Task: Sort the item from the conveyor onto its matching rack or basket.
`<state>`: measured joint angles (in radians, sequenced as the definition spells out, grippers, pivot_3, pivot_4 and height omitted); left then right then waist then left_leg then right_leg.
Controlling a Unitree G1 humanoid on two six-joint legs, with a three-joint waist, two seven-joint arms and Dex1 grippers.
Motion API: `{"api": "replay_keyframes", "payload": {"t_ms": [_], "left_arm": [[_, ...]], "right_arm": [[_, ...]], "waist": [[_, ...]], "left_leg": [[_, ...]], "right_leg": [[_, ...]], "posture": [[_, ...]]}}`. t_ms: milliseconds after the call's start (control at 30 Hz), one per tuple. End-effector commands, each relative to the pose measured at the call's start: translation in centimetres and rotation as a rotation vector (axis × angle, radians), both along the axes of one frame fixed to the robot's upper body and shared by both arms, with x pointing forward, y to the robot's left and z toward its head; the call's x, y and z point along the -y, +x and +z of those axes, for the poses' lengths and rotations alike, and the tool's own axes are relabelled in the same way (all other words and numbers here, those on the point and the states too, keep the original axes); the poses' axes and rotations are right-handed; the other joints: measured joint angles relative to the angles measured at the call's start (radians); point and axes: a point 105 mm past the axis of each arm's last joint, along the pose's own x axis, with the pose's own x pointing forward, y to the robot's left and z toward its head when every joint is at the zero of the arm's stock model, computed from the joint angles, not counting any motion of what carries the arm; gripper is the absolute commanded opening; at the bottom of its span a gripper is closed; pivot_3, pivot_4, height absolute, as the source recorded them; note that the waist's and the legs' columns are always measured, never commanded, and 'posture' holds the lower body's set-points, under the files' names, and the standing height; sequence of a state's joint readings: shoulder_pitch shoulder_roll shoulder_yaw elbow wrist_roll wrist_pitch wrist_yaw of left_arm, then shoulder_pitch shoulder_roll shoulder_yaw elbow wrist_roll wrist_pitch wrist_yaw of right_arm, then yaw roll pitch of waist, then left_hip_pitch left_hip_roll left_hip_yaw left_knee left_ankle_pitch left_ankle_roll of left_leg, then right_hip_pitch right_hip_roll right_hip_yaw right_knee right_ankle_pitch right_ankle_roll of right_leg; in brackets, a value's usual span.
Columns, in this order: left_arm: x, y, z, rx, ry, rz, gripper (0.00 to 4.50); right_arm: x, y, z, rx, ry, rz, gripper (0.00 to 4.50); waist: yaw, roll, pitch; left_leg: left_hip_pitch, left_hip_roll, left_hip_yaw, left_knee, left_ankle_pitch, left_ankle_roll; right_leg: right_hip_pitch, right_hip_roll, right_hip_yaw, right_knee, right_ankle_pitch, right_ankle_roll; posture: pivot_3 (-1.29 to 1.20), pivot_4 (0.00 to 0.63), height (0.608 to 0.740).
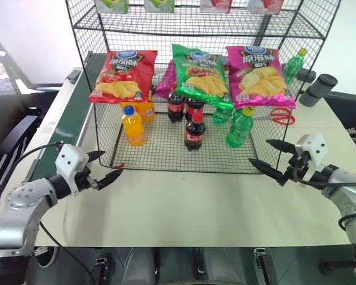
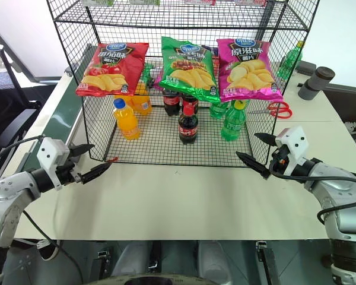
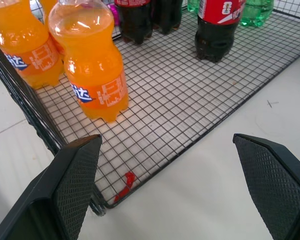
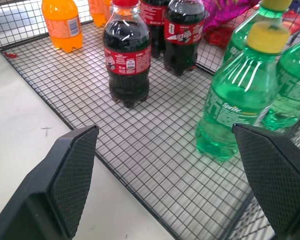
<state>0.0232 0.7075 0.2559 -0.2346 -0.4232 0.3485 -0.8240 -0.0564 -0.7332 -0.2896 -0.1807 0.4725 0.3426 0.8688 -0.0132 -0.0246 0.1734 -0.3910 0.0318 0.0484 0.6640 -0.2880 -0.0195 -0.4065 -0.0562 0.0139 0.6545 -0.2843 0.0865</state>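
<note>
Three cola bottles stand upright in the low basket (image 1: 160,151) of the black wire rack (image 1: 86,35). One cola bottle (image 1: 194,132) with a red cap stands alone near the front middle; it is the cola bottle (image 4: 126,60) in the right wrist view. Two more stand behind it, and I cannot tell which is the item. The dark green conveyor (image 1: 65,122) runs along the rack's left side, its visible belt bare. My left gripper (image 1: 111,163) hangs open over the table by the basket's front left corner. My right gripper (image 1: 258,151) hangs open by the front right corner. Both hold nothing.
Orange-drink bottles (image 1: 133,126) stand at the basket's left, green bottles (image 1: 240,126) at its right. Three crisp bags (image 1: 200,74) hang on the rack's front. Red scissors (image 1: 279,116) and a grey cylinder (image 1: 318,89) lie on the table to the right. White tabletop (image 1: 184,202) spreads before the basket.
</note>
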Motion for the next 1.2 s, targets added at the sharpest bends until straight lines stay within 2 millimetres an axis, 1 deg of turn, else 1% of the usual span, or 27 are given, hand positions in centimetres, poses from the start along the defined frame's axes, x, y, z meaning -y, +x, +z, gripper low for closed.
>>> {"api": "replay_keyframes", "payload": {"t_ms": [33, 233, 367, 533, 733, 967, 1200], "left_arm": [[0.1, 0.2, 0.6, 0.039, 0.004, 0.0, 4.5], [0.0, 0.3, 0.3, 0.048, -0.017, 0.023, 4.5], [0.1, 0.2, -0.3, 0.05, -0.023, 0.038, 4.5], [0.0, 0.0, -0.6, 0.058, -0.047, 0.064, 4.5], [0.0, -0.3, -0.8, 0.059, -0.057, 0.079, 4.5], [0.0, -0.8, -0.8, 0.056, -0.058, 0.091, 4.5], [0.0, -1.3, -0.8, 0.052, -0.06, 0.101, 4.5]], "right_arm": [[0.0, 0.3, 0.9, 0.054, 0.001, -0.007, 4.45], [0.7, 1.1, 0.1, 0.071, 0.006, -0.059, 4.45], [1.0, 1.4, -0.2, 0.079, 0.01, -0.074, 4.45], [1.5, 1.5, -0.7, 0.081, 0.011, -0.087, 4.45], [1.5, 1.3, -1.5, 0.076, 0.01, -0.088, 4.45], [1.5, 1.4, -2.0, 0.07, 0.011, -0.084, 4.45], [1.0, 1.7, -1.8, 0.078, 0.014, -0.074, 4.45]], "waist": [[0.0, 0.0, 0.0], [0.0, 0.0, 0.0], [0.0, 0.0, 0.0], [0.0, 0.0, 0.0], [0.0, 0.0, 0.0], [0.0, 0.0, 0.0], [0.0, 0.0, -0.001]], "left_leg": [[0.0, 0.0, 0.0, 0.0, 0.0, 0.0], [0.0, 0.0, 0.0, 0.0, 0.0, 0.0], [0.0, 0.0, 0.0, 0.0, 0.0, 0.0], [0.0, 0.0, 0.0, 0.0, 0.0, 0.0], [0.0, 0.0, 0.0, 0.001, 0.0, 0.0], [0.001, 0.0, 0.0, 0.001, 0.0, 0.0], [0.001, 0.0, 0.0, 0.001, 0.0, 0.0]], "right_leg": [[0.0, 0.0, 0.0, 0.0, 0.0, 0.0], [0.0, 0.0, 0.0, 0.0, 0.0, 0.0], [0.0, 0.0, 0.0, 0.0, 0.0, 0.0], [0.0, 0.0, 0.0, 0.0, 0.0, 0.0], [0.001, 0.0, 0.0, 0.001, 0.0, 0.0], [0.001, 0.0, 0.0, 0.001, 0.0, 0.0], [0.001, -0.001, 0.0, 0.001, 0.0, 0.0]], "posture": [[0.0, 0.15, 0.74], [0.0, 0.15, 0.74], [0.0, 0.15, 0.74], [0.0, 0.15, 0.74], [0.0, 0.15, 0.74], [0.0, 0.15, 0.74], [0.0, 0.15, 0.74]]}}
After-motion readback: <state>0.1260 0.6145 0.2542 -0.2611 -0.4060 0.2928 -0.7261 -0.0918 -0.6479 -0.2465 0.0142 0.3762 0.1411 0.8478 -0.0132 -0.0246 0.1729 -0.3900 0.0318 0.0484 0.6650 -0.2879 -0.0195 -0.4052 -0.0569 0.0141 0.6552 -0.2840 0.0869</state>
